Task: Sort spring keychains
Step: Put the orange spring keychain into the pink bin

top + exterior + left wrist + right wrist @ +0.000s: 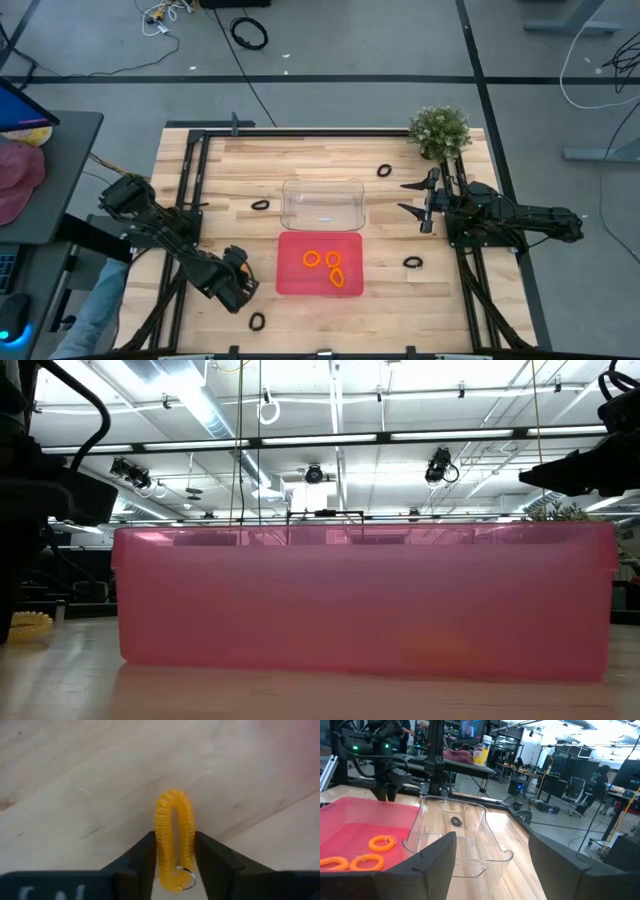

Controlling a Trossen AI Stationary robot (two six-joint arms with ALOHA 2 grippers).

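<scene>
Tool work first: our left tool [174, 865] is clamped on an orange spring keychain [174, 837] over the desk [220, 165], just beside the red tray [292, 280] holding three orange keychains [334, 261]. Our right tool [412, 197] waits spread apart beside the clear bin [322, 204].

Pale wooden table [330, 160] with visible grain and plank seams, smooth matt finish. Translucent red plastic tray [290, 280], slightly glossy. Clear glossy plastic bin [322, 186] beside it. Orange spring keychain [174, 837] of shiny coiled plastic with a small metal ring, between matt black plastic fingers [142, 857] of the left gripper [174, 865].
</scene>
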